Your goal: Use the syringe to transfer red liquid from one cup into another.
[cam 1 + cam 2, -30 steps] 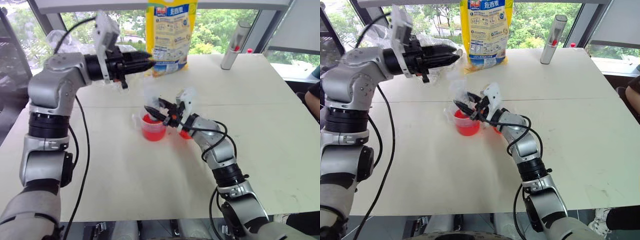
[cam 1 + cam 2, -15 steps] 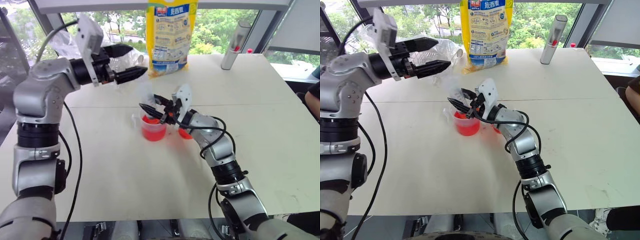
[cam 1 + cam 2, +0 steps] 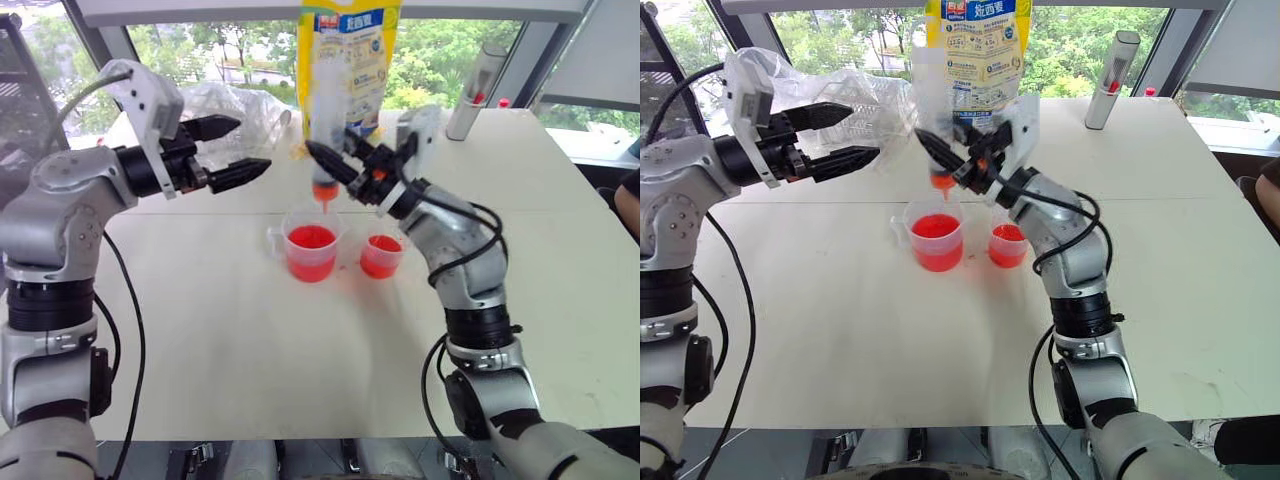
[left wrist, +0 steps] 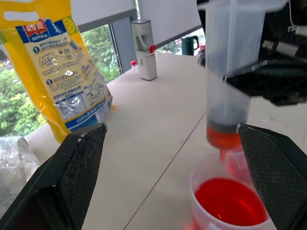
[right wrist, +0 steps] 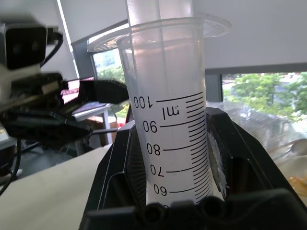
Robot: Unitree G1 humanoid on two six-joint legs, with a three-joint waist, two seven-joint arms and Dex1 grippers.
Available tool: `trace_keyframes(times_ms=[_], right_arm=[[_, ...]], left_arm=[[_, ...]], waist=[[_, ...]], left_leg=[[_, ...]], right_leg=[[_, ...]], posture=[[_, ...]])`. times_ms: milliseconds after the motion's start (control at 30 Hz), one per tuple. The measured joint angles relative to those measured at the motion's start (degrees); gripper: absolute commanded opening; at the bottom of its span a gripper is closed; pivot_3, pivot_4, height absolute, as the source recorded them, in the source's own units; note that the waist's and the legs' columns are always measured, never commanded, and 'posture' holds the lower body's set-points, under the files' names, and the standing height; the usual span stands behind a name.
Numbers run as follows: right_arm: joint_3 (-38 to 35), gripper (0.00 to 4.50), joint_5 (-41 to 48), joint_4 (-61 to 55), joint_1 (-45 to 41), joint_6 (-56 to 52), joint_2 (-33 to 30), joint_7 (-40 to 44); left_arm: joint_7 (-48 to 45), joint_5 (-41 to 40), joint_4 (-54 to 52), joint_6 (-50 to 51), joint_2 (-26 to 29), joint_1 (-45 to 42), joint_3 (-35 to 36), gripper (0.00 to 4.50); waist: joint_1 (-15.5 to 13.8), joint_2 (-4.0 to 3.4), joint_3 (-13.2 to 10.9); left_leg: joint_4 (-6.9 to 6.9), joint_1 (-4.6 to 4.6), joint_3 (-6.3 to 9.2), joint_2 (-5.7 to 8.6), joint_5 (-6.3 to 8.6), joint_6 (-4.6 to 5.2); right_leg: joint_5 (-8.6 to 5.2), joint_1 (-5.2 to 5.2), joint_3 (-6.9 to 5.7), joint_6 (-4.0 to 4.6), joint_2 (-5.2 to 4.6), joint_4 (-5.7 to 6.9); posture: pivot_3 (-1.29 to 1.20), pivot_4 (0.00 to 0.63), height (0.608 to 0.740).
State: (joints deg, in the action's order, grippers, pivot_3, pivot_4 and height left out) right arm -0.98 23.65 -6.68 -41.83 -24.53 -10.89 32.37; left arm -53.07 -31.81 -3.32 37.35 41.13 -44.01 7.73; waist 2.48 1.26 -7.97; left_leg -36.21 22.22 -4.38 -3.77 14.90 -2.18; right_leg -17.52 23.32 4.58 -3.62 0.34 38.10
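Change: right gripper (image 3: pixel 352 166) has lifted the syringe (image 3: pixel 325 120) out of the handled cup (image 3: pixel 309 250).
Syringe: clamped upright, tip above that cup, catching drips.
Left gripper (image 3: pixel 232 150): fingers apart, at 9 o'clock of the syringe.
Small cup (image 3: pixel 380 255): at 3 o'clock of the handled cup, awaiting discharge.

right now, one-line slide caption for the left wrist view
Syringe held upright, orange tip above the red liquid in the cup; yellow bag behind.

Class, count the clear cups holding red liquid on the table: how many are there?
2. The larger handled cup stands directly beneath the syringe tip; the smaller handleless cup stands apart just to its right, nearer the right arm. None seems hidden.
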Motion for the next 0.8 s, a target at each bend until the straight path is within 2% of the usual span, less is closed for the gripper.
trace_keyframes(times_ms=[133, 233, 433, 800], right_arm=[[-7.76, 1.37, 4.08, -6.04, -1.13, -5.52, -7.92, -2.61], [-10.70, 1.37, 4.78, -10.47, 4.25, -7.23, -11.45, -3.23], [-8.05, 1.37, 3.28, -12.10, 16.13, -6.27, -11.27, -3.97], [-4.53, 1.37, 0.16, -13.31, 20.02, -1.91, -9.20, -6.32]], left_arm=[[-0.09, 0.11, 0.69, -0.69, -3.13, -1.49, -2.40, 4.45], [-1.02, 0.27, 2.64, -1.68, -4.63, -3.39, -3.85, 4.45], [-3.32, 1.80, 8.07, -5.00, -8.54, -8.64, -6.96, 4.45], [-8.42, 6.52, 24.99, -14.21, -18.37, -22.17, -10.31, 4.45]], waist=[[-0.42, 0.02, 0.01], [-0.12, 0.07, 0.04], [0.33, -0.03, 0.00], [0.01, -0.02, 0.00]], left_leg=[[0.01, 0.05, -0.01, 0.06, 0.00, 0.01], [0.04, 0.05, -0.03, 0.06, 0.01, 0.01], [0.03, -0.04, -0.03, 0.04, 0.00, 0.02], [0.02, 0.03, -0.04, 0.09, 0.01, 0.02]], right_leg=[[0.00, -0.03, 0.00, 0.00, -0.01, -0.11], [0.00, -0.05, 0.03, 0.00, 0.02, -0.15], [0.00, -0.02, 0.09, 0.00, 0.32, -0.03], [-0.01, -0.01, 0.03, -0.01, 0.33, -0.11]], posture=[[0.00, 0.150, 0.740], [0.00, 0.150, 0.740], [0.00, 0.150, 0.740], [0.00, 0.150, 0.740]])
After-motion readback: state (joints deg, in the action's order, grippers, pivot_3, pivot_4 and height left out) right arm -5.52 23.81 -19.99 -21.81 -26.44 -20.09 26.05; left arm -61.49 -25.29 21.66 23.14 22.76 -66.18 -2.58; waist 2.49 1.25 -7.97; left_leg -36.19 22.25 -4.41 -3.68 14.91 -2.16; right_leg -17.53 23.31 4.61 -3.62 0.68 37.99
